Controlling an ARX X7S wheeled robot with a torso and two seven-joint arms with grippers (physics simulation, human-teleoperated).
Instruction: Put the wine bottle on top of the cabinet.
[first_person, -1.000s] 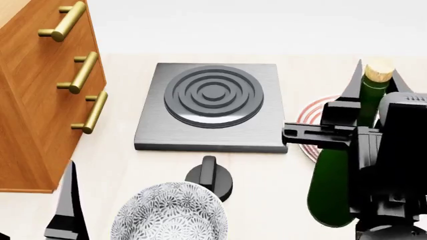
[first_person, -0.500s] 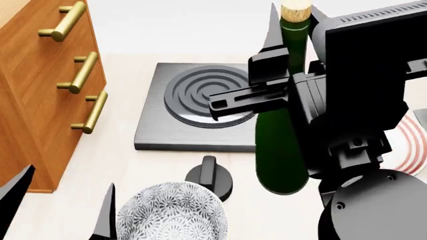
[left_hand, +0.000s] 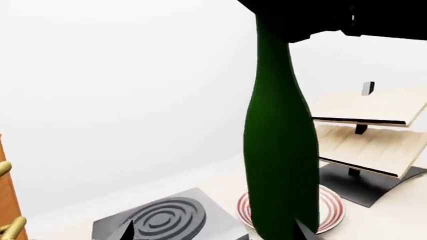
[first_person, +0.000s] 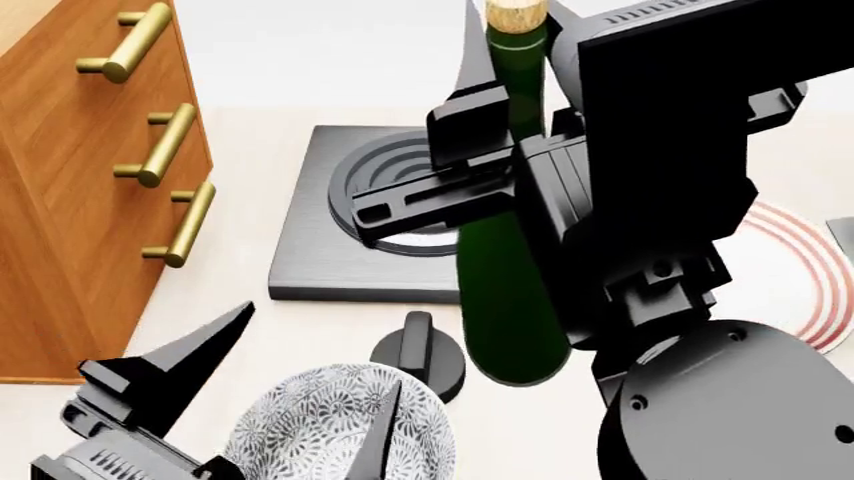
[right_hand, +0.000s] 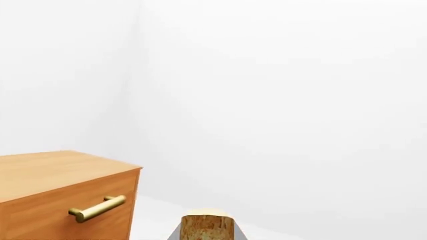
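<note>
While the left gripper (first_person: 287, 375) hangs spread, the right gripper (first_person: 497, 75) clasps the wine bottle (first_person: 507, 290) away from the cabinet (first_person: 67, 200).

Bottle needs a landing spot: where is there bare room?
The cabinet top is bare in the right wrist view. Counter between cabinet and hotplate is free. Crowded near the bowl, knob and left gripper.

Wine bottle (first_person: 507, 300) in right gripper (first_person: 514, 95), above hob (first_person: 334, 250).
</note>
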